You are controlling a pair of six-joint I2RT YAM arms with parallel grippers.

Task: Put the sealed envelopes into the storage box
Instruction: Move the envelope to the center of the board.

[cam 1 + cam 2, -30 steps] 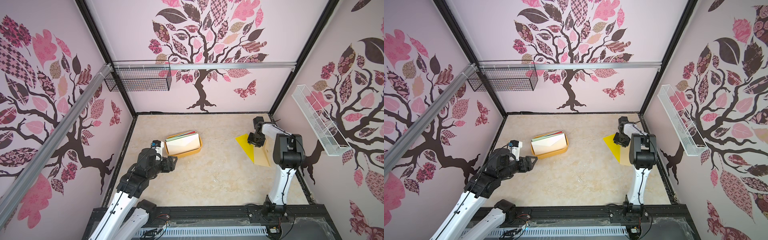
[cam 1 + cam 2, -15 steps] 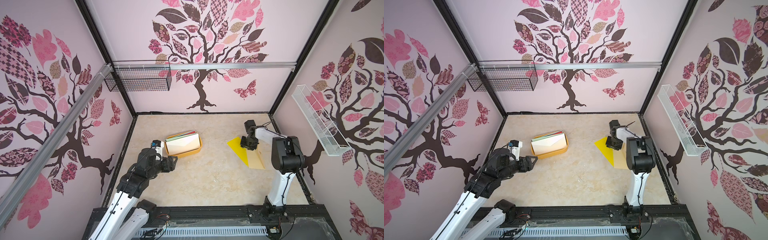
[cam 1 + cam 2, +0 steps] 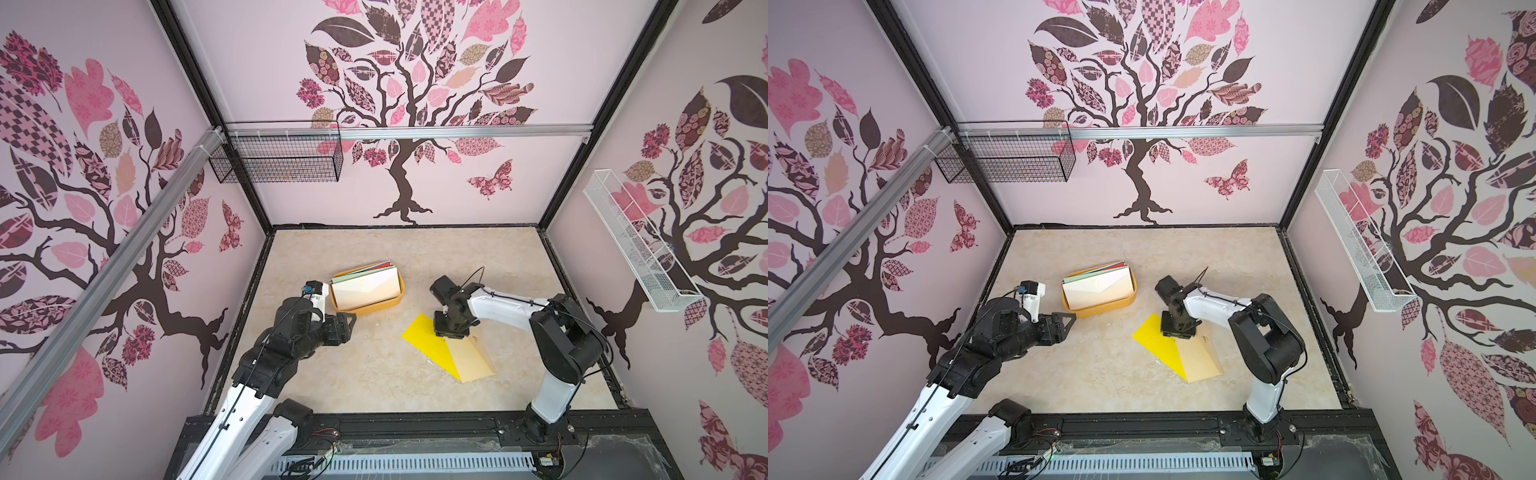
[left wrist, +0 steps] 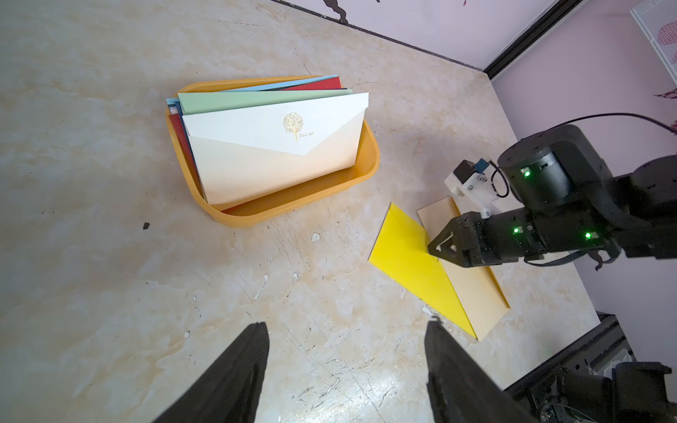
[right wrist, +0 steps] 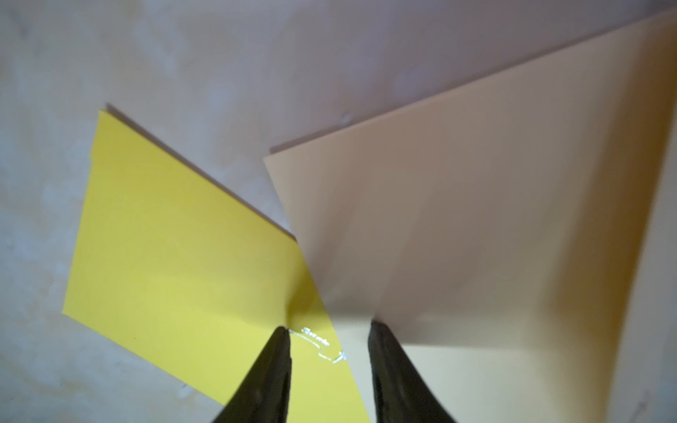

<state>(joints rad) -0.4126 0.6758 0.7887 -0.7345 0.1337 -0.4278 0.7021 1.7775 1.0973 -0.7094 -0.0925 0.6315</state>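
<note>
- Lower right of centre, on the table (image 3: 374, 374): yellow envelope (image 3: 428, 345) and tan envelope (image 3: 471, 359), overlapping, have been dragged leftward, nearer the box.
- Right hand (image 5: 328, 327) on their overlap, jaws narrowing; grip unconfirmed.
- Left of centre: left hand (image 4: 346, 324) wide open, empty.
- Beyond: storage box (image 3: 374, 309) holds the other envelopes; two remain outside.

tan envelope (image 5: 476, 238) blurred, edge-cropped, stacked envelopes (image 4: 256, 99) mostly covered
</note>
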